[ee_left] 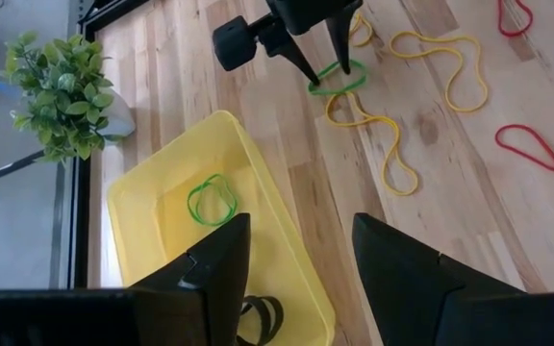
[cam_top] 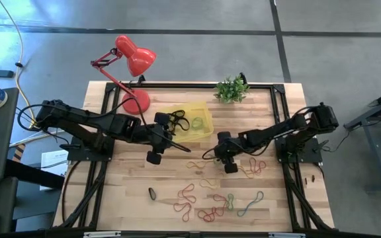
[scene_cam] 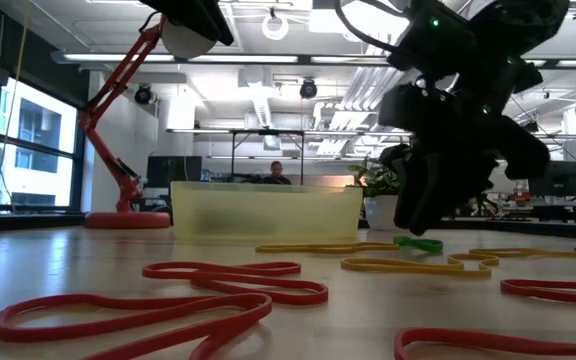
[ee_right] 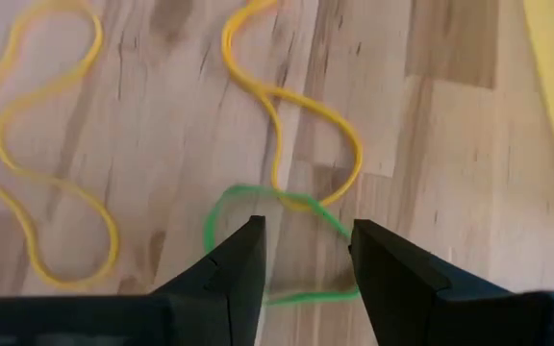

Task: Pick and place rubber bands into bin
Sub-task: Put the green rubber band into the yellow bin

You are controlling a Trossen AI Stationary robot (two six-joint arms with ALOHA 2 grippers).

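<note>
The right claw (ee_right: 306, 255) hung low over the bench (cam_top: 131, 198), its two fingers parted with a gap between them and nothing held. Directly beneath and just ahead of those fingers lay a small green rubber band (ee_right: 277, 250), flat on the wood, overlapping the end of a long yellow band (ee_right: 291, 115) whose wavy length ran away from the claw. In the left wrist view the same green loop (ee_left: 339, 77) sat right at the right claw's fingertips, so the coming grasp looked like a short straight descent, with the fingers straddling the near arc of the loop; the risk, as I judged it, was pinching the yellow band along with it. The bin (cam_top: 200, 129) lay well apart from this spot, across bare bench toward the left arm's side. The left claw (ee_left: 296, 259) hovered over the bin's near end, fingers also apart and empty; a green band (ee_left: 212, 200) and black bands (cam_top: 177, 121) already lay inside. More red, orange and green bands (cam_top: 210, 201) were scattered farther along the bench.
</note>
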